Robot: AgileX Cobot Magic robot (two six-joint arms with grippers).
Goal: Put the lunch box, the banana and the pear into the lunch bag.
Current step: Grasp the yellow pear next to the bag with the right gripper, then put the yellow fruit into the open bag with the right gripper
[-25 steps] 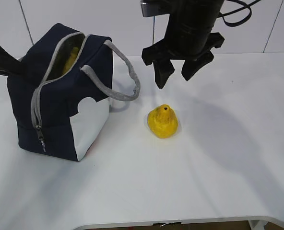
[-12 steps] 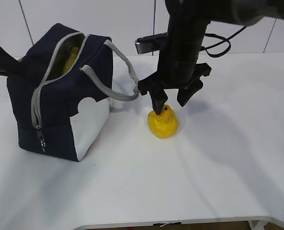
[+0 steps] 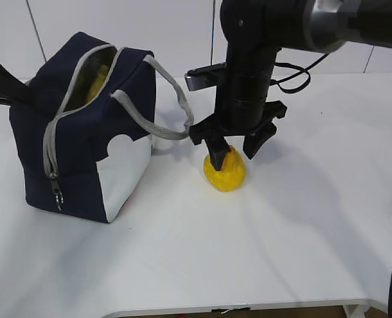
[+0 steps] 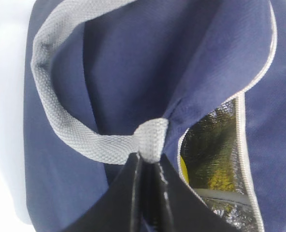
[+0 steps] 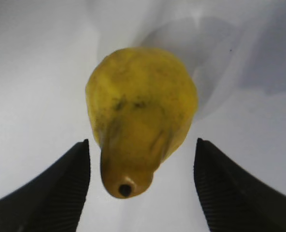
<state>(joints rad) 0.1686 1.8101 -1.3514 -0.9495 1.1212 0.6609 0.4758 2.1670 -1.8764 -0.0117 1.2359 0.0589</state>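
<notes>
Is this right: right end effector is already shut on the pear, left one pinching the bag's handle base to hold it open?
Not quite. The right end effector is open: its fingers straddle the pear with gaps on both sides, as the right wrist view shows. The rest holds: the left end effector pinches the lunch bag at its handle base.

Legible text, labels, brands, numbers, signs: none found in any view. Lunch bag (image 3: pixel 83 132): plain navy fabric and a blank white side panel, no print or logo visible. Pear (image 3: pixel 225 169), beside the bag: no sticker. Table (image 3: pixel 302 232) under the bag: unmarked white surface.
</notes>
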